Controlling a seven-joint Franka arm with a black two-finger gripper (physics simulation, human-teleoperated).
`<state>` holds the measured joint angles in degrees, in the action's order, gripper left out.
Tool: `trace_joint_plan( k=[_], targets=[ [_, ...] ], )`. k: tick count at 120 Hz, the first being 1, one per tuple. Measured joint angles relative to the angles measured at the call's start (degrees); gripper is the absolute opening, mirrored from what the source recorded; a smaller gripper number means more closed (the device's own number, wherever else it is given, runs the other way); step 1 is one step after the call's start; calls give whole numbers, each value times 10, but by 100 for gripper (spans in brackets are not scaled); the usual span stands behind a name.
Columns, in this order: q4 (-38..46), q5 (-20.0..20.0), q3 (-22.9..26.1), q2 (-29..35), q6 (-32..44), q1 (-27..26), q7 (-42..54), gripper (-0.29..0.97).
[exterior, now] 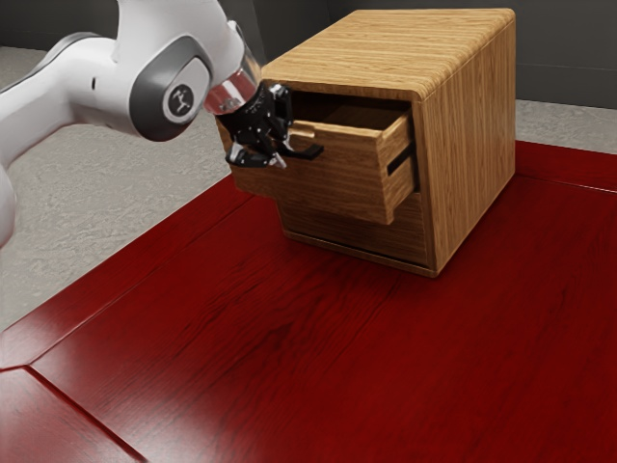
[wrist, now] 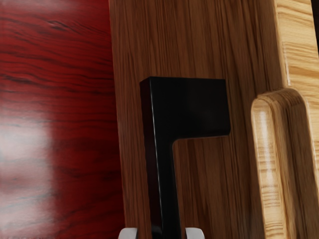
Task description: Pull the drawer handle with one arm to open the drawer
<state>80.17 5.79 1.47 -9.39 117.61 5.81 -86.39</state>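
Black two-finger gripper (exterior: 273,157) on the white arm sits at the front of the light wood-grain cabinet (exterior: 472,145), fingers narrow & clamped on the black L-shaped drawer handle (exterior: 307,151). The top wooden drawer (exterior: 337,183) is partly out of the cabinet, its open box visible behind the front panel, w/ the cabinet standing on the glossy dark red wooden table (exterior: 337,357). Wrist view: the handle (wrist: 167,149) stands off the drawer front (wrist: 224,189), pale fingertips (wrist: 194,233) flank its stem on both sides, red table (wrist: 55,124) beside it.
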Motion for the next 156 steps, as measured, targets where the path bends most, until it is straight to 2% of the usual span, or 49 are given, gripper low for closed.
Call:
trace_joint_plan(
  k=[156],
  targets=[
    [250,3,-1,204,32,4,-9,2]
  ],
)
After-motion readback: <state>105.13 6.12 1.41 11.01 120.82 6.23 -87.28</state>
